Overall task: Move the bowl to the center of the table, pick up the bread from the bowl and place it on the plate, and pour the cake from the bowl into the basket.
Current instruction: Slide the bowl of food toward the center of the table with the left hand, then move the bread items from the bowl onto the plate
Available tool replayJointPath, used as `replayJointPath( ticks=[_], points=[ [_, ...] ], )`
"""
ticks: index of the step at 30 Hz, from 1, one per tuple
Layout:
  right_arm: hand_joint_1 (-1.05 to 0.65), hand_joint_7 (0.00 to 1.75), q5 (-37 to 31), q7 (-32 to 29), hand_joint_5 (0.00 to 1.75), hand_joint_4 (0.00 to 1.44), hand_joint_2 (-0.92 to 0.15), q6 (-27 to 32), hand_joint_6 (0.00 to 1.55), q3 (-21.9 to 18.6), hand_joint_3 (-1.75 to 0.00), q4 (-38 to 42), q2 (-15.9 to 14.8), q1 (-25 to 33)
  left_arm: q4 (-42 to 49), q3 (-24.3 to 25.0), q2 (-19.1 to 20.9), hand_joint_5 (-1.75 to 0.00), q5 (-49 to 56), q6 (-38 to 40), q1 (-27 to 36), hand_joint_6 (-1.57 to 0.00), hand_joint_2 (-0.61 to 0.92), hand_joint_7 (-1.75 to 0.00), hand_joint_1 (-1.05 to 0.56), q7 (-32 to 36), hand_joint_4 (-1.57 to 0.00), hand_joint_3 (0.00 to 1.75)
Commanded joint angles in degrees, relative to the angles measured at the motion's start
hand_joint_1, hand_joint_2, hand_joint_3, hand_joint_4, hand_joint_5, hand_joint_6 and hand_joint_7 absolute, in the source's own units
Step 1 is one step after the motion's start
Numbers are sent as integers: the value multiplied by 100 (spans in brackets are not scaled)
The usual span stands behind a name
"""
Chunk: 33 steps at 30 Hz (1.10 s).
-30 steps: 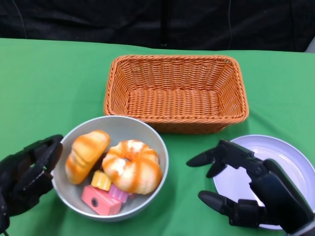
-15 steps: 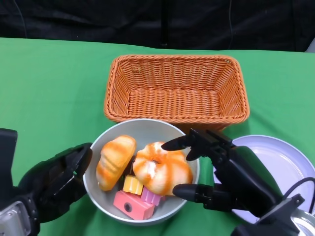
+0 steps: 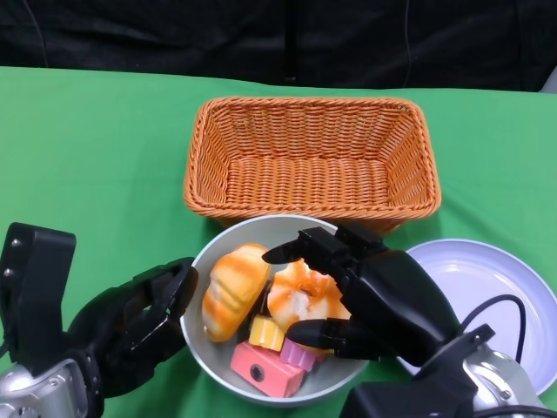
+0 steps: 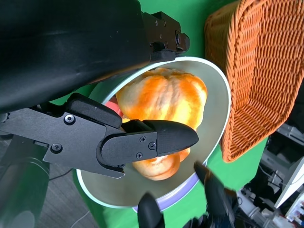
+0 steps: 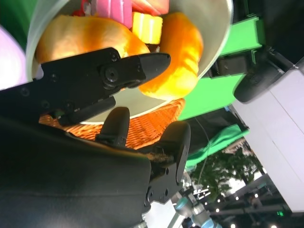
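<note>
At the lower left of the head view you have your left hand (image 3: 139,326), its fingers cupped against the outer left wall of the bowl (image 3: 209,370); the left wrist view shows one finger (image 4: 156,140) lying across the rim over the food, but the hand is open and does not grip the bowl's edge. The bowl sits at lower centre, just in front of the basket (image 3: 312,161), which fills the upper middle of the frame. Inside the bowl, from left to right, you see an elongated bread roll (image 3: 231,287), then a round glazed bread (image 3: 300,296), with a yellow cake piece (image 3: 265,333) and a pink cake block (image 3: 265,370) lying in front of them. Your right hand (image 3: 365,296) hangs over the bowl's right half, fingers spread around the round bread; whether they actually grip it, you cannot tell. At the lower right, the plate (image 3: 487,279) lies just beside the bowl, partly covered by your right forearm.
</note>
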Motion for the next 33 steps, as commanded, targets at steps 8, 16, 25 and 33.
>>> replayJointPath(
  ticks=[8, 16, 25, 33],
  points=[
    [-48, 74, -169, -454, 115, 2, -92, -123, 12, 224, -3, 721, -66, -504, -197, -369, 54, -19, 32, -249, 213, -10, 92, -2, -69, -64, 0, 63],
    [-49, 67, -368, -740, 108, 4, -92, -85, 15, 442, -2, 1276, -25, -915, -215, -510, 40, -1, 38, -290, 236, -2, 92, 0, -69, -76, 0, 67],
    [-38, 57, -419, -1096, 104, 10, -92, -179, 23, 644, -3, 2002, -5, -1280, -296, -510, -78, -5, 33, -226, 269, -13, 92, -6, -67, 136, -7, 68],
    [-34, 41, -428, -896, 93, 29, -92, 43, 48, 736, -4, 2230, -14, -1460, -648, -819, 71, -9, 737, -493, 446, -14, 92, -4, -66, 529, -11, 69]
  ],
)
